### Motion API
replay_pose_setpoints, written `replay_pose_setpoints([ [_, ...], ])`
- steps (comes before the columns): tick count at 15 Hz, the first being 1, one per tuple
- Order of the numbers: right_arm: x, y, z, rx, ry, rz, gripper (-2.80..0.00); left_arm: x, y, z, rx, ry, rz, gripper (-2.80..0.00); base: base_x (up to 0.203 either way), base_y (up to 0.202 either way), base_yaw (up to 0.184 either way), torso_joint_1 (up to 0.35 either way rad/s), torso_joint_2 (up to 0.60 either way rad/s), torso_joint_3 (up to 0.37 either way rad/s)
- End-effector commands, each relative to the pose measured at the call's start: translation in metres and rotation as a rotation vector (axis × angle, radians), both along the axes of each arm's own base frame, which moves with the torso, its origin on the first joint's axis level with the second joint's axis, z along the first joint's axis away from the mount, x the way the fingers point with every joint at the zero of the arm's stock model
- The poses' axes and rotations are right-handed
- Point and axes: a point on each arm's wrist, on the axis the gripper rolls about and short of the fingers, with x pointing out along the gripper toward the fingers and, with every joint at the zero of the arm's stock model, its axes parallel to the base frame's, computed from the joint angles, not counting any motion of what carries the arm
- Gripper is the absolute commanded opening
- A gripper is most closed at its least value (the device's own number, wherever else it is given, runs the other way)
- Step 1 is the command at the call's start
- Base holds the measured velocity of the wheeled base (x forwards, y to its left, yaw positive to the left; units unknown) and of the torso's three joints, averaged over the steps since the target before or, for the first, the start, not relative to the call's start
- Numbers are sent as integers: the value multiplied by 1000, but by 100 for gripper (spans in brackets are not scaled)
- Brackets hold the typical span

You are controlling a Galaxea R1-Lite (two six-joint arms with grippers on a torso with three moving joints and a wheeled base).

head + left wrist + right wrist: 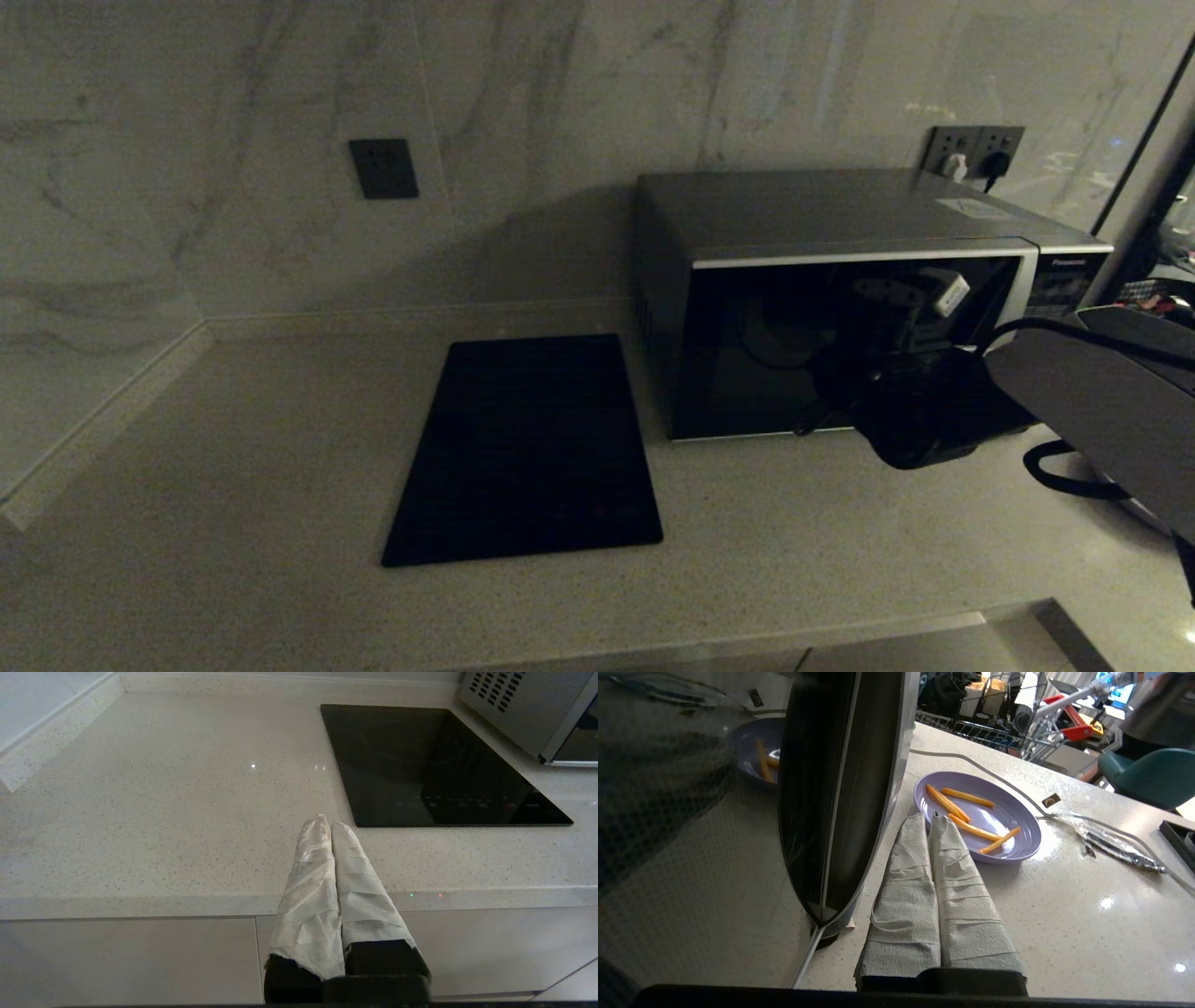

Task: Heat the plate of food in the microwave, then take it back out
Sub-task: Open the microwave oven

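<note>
While our right gripper (930,817) keeps its paper-wrapped jaws pressed together, the glossy lavender plate of food (978,816), bearing thin orange sticks, sits just beyond them on the speckled desk (1064,914), beside the microwave (840,788); our left gripper (329,823) hangs likewise closed.

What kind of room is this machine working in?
Most likely a home-style kitchen: a speckled stone countertop against a marble wall carries a Panasonic microwave, a flush black cooktop and a lavender plate of food near the right claw.
</note>
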Motion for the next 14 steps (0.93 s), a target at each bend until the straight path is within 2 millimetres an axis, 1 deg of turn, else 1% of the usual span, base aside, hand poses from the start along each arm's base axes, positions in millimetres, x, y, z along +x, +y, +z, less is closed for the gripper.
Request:
replay_pose_setpoints([
  [1,8,1,-5,6,-26,-2,-280,0,0,0,-1,1,1,-280,0,0,0,0,0,0],
  [3,10,2,-7,6,-29,-2,-280,0,0,0,-1,1,1,-280,0,0,0,0,0,0],
  [9,6,2,-1,11,-48,-1,-280,0,0,0,-1,1,1,-280,0,0,0,0,0,0],
  [12,-2,0,10,13,-57,1,-280,0,0,0,-1,1,1,-280,0,0,0,0,0,0],
  [14,-13,0,11,7,-31,8,-280,0,0,0,-1,1,1,-280,0,0,0,0,0,0],
])
